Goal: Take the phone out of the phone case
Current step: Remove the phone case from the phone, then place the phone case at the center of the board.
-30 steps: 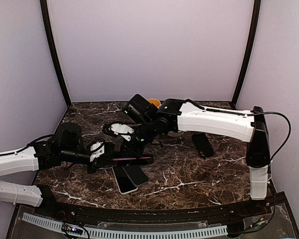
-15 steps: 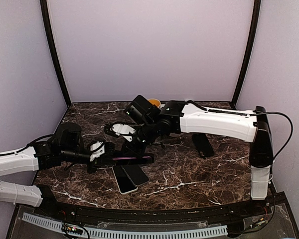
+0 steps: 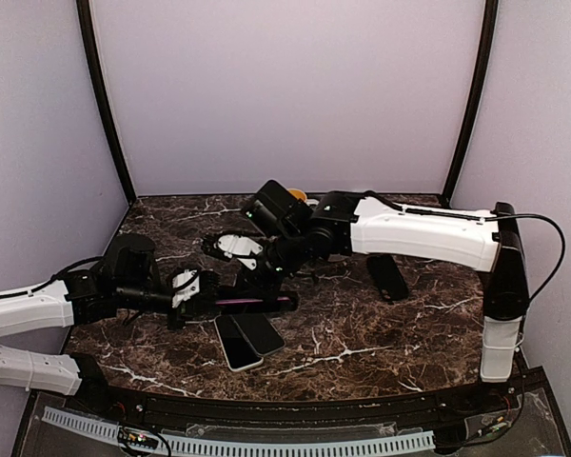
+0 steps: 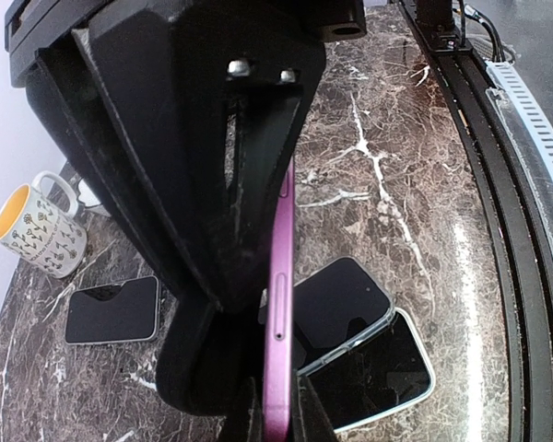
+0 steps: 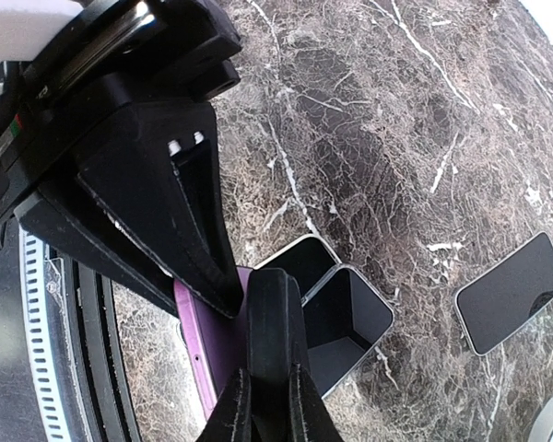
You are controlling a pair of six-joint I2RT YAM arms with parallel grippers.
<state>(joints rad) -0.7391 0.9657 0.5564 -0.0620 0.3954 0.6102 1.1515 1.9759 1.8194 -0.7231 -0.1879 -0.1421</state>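
A purple phone (image 3: 252,303) is held edge-up over the table. My left gripper (image 3: 207,297) is shut on its left end. In the left wrist view the phone's purple edge (image 4: 279,304) runs up from between my fingertips (image 4: 306,416). A black phone case (image 4: 198,364) hangs beside the phone's left face. My right gripper (image 3: 259,276) is shut on that case. In the right wrist view the case's edge (image 5: 276,322) stands between my fingers, with the purple phone (image 5: 207,354) just left of it.
A dark phone (image 3: 259,333) and a white-rimmed phone (image 3: 236,347) lie overlapped on the marble table (image 3: 362,333) under the held phone. A black phone (image 3: 388,276) lies at the right. A mug (image 4: 37,235) with an orange inside stands at the back.
My right arm has shifted slightly right and back with the black case. The left gripper and purple phone have stayed put.
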